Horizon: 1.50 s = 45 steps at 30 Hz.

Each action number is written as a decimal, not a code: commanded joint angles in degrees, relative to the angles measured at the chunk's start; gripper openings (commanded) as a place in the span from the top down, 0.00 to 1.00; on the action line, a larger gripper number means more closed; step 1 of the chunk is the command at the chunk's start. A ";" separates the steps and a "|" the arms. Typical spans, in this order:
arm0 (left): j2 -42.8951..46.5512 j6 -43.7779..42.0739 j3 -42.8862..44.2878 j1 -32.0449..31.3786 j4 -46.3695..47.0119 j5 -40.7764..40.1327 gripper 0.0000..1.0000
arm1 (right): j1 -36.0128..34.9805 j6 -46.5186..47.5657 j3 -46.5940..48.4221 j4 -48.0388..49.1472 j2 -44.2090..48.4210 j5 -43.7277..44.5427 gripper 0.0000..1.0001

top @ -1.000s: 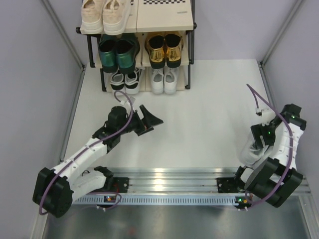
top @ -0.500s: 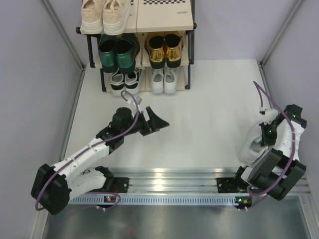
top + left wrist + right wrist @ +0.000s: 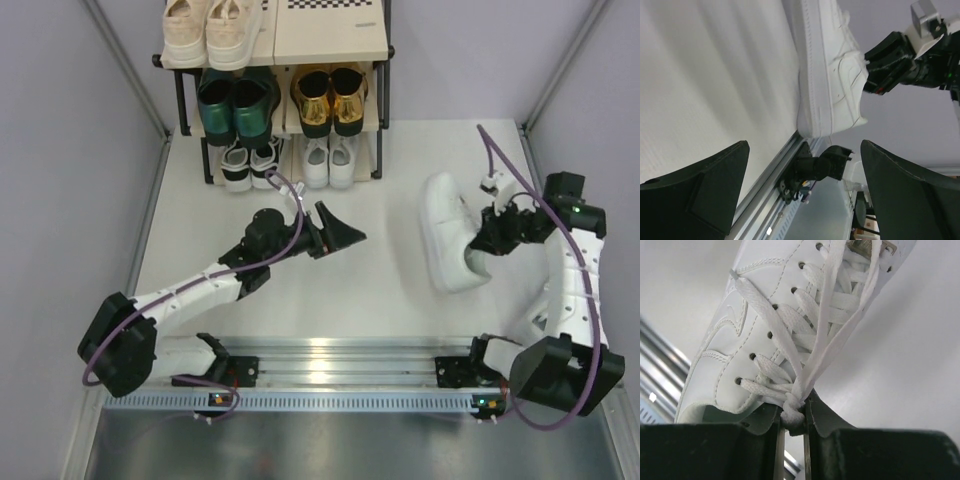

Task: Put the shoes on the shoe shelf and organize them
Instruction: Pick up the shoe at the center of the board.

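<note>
Right tool (image 3: 492, 238) clamps the white sneaker (image 3: 445, 235); left tool (image 3: 343, 234), jaws apart, hangs before the shoe shelf (image 3: 330, 45).

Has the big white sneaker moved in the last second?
Yes. The white sneaker went from beside the base rail toward the shoe shelf.

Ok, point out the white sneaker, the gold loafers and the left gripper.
white sneaker (image 3: 445, 235), top view, middle of its upper.
gold loafers (image 3: 313, 95), top view, left shoe's gold upper.
left gripper (image 3: 341, 230), top view, midway between its fingertips.
</note>
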<state>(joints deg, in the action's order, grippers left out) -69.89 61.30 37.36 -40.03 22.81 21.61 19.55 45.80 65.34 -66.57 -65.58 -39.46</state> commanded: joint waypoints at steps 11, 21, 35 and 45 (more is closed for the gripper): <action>-2.45 7.61 0.61 -4.26 14.99 -8.85 0.02 | -33.06 -4.83 8.92 4.16 -1.30 -15.65 1.00; -1.40 9.27 -0.09 -4.97 14.99 -13.50 0.24 | -42.22 -2.39 11.12 5.48 -3.76 -12.05 1.00; 11.26 18.93 -9.94 5.55 10.50 -13.73 1.00 | -42.67 15.70 12.35 4.61 0.97 -15.62 0.01; 11.26 13.32 -4.23 16.21 3.82 2.73 1.00 | -49.07 36.46 21.23 -15.17 -5.87 -17.50 0.01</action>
<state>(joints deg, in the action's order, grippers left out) -60.80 73.56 28.53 -24.95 20.14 16.38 -26.39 73.38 84.38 -72.12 -69.30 -55.48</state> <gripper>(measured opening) 0.584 0.992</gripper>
